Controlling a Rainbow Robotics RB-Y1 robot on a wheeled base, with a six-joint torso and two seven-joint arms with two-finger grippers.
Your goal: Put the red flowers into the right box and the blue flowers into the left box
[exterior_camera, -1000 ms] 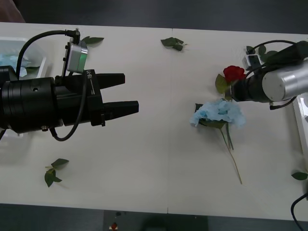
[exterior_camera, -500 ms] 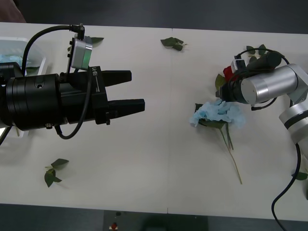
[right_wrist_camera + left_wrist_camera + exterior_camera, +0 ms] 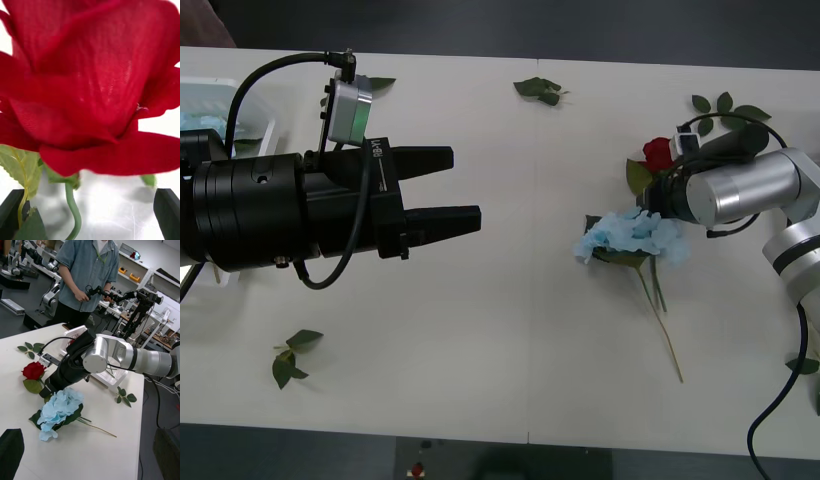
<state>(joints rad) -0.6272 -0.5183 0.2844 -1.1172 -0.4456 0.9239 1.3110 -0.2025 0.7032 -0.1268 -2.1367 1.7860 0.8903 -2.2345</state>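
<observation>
Your right gripper (image 3: 658, 190) sits over the right half of the white matte table (image 3: 510, 300), its black fingers (image 3: 167, 213) spread wide, one on each side of the red flower (image 3: 660, 153); the rose's woven-fabric petals loom close in the right wrist view, with a thin green plastic stem (image 3: 73, 212) and a serrated pale-green leaf (image 3: 20, 168) between the fingers, nothing pinched. The blue flower (image 3: 632, 233), a ruffled pale-blue cluster on a thin tan stem with dark leaves, lies flat on the table just beside the rose, on the side nearer the robot. Your left gripper (image 3: 460, 190) hangs above the left half of the table, its black ribbed fingers parted and holding nothing. At the far left edge you can see the left box (image 3: 265, 125), a white translucent tray with a raised rim and something pale blue inside. The right box (image 3: 80, 333) shows behind the silver arm in the left wrist view. Loose green leaf sprigs (image 3: 290, 357) lie scattered about. No writing is legible.
</observation>
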